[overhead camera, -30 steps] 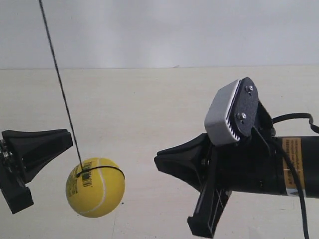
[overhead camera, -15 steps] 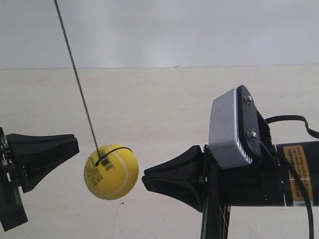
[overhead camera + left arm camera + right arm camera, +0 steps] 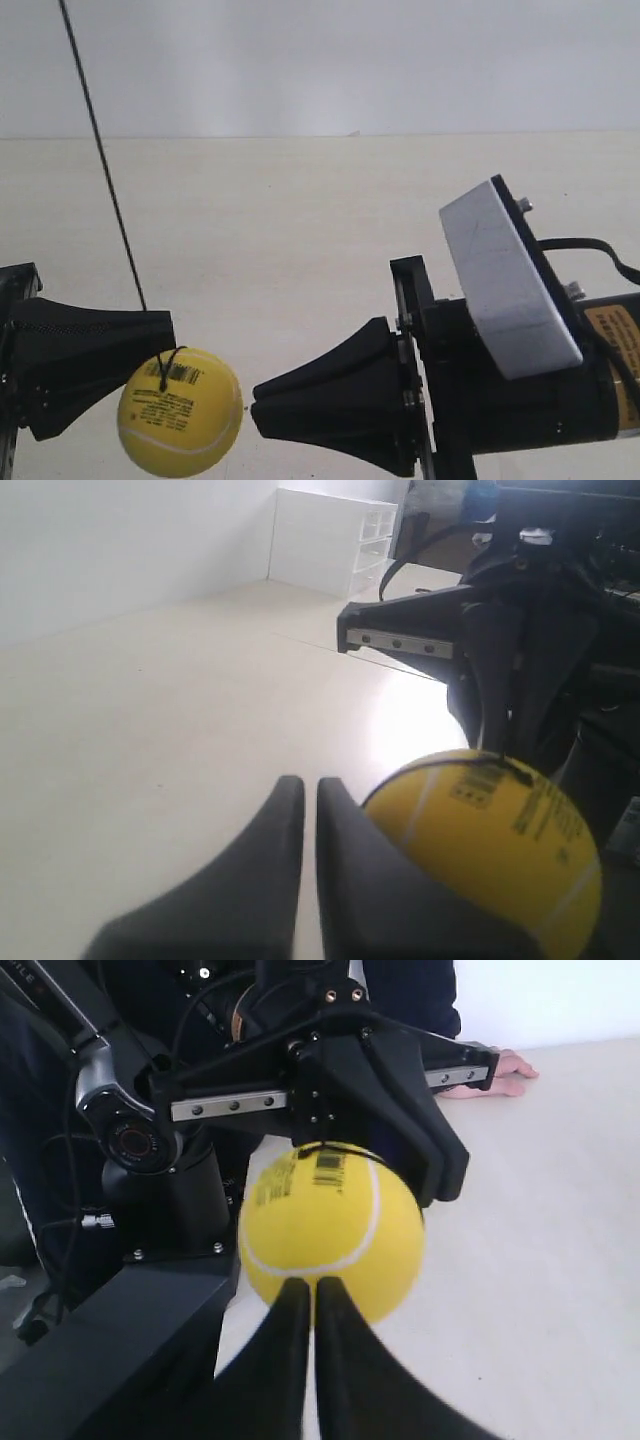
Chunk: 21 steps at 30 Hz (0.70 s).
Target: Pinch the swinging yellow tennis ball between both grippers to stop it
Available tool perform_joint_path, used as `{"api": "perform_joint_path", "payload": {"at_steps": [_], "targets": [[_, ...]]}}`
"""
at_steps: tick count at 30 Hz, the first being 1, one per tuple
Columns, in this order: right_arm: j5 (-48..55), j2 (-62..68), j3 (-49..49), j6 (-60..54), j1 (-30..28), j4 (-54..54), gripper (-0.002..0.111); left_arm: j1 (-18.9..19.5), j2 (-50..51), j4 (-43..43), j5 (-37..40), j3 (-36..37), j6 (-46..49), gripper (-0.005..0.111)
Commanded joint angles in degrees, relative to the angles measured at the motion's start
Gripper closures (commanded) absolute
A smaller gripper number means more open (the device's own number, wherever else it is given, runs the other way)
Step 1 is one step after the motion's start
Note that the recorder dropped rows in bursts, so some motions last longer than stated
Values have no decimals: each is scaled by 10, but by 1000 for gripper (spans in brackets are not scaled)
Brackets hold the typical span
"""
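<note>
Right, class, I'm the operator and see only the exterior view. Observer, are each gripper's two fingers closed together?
Observer: Yes; the left wrist view shows the left gripper shut, a thin slit between its fingers.
Operator: And the right one?
Observer: The right gripper is shut too, its tips pointing at the yellow tennis ball.
Operator: Anyone nearby?
Observer: A person's hand rests on the table.
</note>
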Motion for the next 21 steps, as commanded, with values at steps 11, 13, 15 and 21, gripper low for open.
{"api": "perform_joint_path", "payload": {"at_steps": [11,13,15,21], "targets": [[12,2,-2,5,1,-11,108,-2,2,-8,4,2,9,102],[28,2,-2,5,1,-6,108,-2,2,-2,2,2,12,102],[30,2,-2,5,1,-5,108,-2,2,0,-1,2,12,102],[30,2,-2,0,1,3,108,-2,2,8,-8,2,12,102]]}}
